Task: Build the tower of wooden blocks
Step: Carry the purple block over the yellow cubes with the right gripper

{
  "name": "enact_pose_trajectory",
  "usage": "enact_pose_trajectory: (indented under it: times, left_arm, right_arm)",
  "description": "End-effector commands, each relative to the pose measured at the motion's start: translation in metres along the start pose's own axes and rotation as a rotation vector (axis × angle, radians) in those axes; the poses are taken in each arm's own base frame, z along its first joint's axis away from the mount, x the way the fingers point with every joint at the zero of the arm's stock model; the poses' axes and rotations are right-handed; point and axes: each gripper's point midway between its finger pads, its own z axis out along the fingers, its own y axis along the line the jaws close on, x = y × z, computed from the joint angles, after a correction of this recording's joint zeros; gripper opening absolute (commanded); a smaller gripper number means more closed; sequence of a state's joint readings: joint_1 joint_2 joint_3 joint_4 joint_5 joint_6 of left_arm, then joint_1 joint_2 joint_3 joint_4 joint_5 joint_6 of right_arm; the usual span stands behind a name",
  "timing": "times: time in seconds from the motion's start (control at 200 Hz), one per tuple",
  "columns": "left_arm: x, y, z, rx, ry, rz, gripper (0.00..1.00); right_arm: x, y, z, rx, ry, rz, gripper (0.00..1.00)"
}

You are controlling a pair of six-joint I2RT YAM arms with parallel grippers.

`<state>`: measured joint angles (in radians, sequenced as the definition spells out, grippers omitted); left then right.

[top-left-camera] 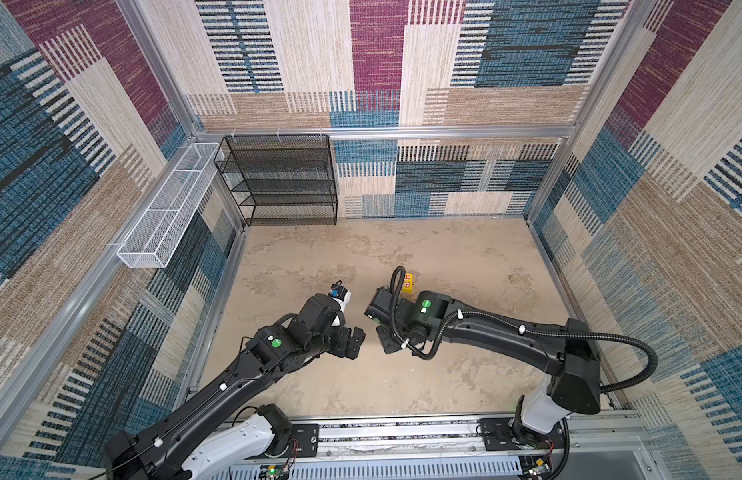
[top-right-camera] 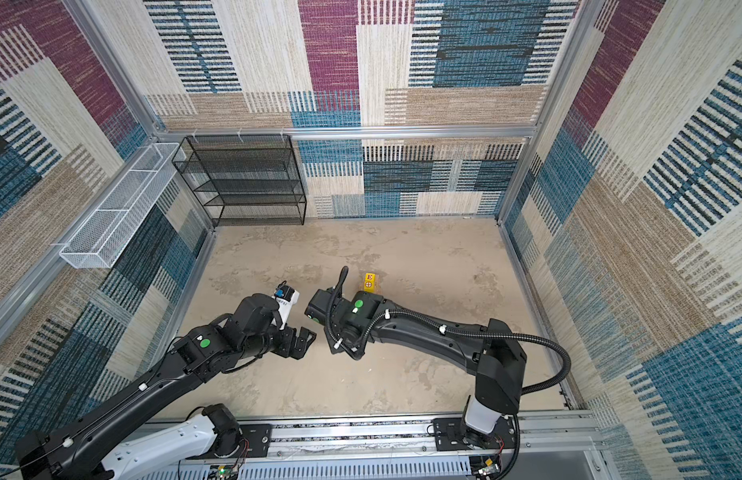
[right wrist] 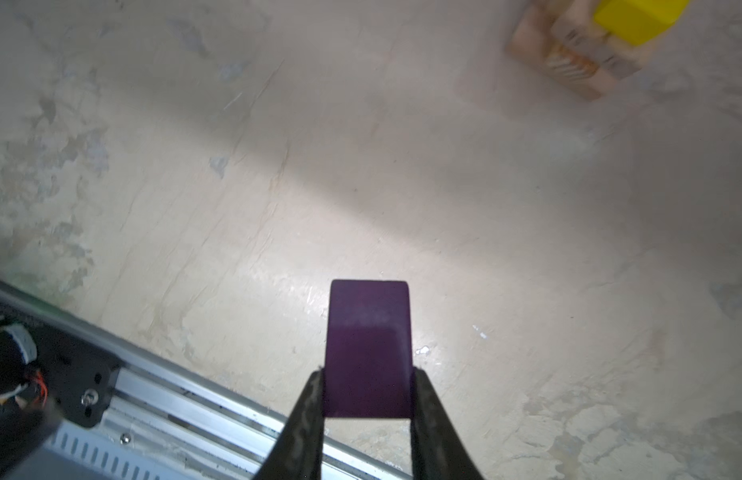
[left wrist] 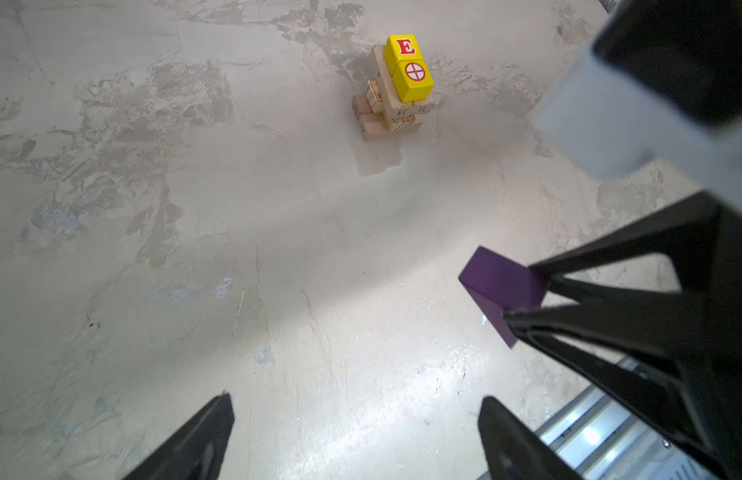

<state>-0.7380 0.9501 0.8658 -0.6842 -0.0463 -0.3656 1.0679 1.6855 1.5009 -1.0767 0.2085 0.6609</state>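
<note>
Purple wedge (right wrist: 367, 332) sits pinched between the right gripper's (right wrist: 367, 374) fingers near the tabletop's (right wrist: 527, 249) front edge, hidden in both top views. Left gripper (left wrist: 354, 401) gapes wide, empty. Farther off, mid-tabletop, the tower (left wrist: 396, 104) of crossed planks (left wrist: 385, 120) carries two yellow cubes (left wrist: 408, 68). In a top view only the cubes (top-left-camera: 408, 284) show.

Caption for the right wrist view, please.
Right gripper holds the purple wedge; the tower, topped by a yellow cube, sits blurred beyond.
</note>
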Motion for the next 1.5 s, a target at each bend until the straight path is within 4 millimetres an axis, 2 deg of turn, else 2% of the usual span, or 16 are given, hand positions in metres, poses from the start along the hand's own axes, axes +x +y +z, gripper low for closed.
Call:
enact_pose_trajectory:
  times: [0.0, 0.14, 0.195, 0.461, 0.716, 0.937, 1.498]
  left_arm:
    - [-0.012, -0.007, 0.003, 0.031, -0.043, -0.045, 0.97]
    - [-0.015, -0.008, 0.011, 0.025, -0.033, -0.036, 0.96]
    - [-0.015, -0.009, 0.015, 0.021, -0.024, -0.031, 0.96]
    - [-0.015, -0.014, 0.032, 0.038, 0.006, -0.02, 0.97]
    - [-0.017, -0.02, 0.04, 0.059, 0.015, -0.013, 0.96]
    - [-0.017, -0.019, 0.042, 0.053, 0.021, -0.004, 0.96]
    - [-0.015, -0.016, 0.047, 0.037, 0.039, 0.007, 0.96]
  right_arm:
    - [-0.01, -0.036, -0.003, 0.143, -0.003, 0.083, 0.0]
    - [-0.034, -0.056, 0.0, 0.171, -0.026, 0.164, 0.0]
    - [-0.051, -0.062, -0.004, 0.179, -0.056, 0.185, 0.0]
    - [-0.095, -0.107, 0.007, 0.289, -0.072, 0.242, 0.0]
    - [-0.125, -0.115, 0.021, 0.267, -0.085, 0.281, 0.0]
    - [-0.139, -0.116, 0.037, 0.242, -0.08, 0.297, 0.0]
    - [-0.142, -0.113, 0.068, 0.152, -0.008, 0.337, 0.0]
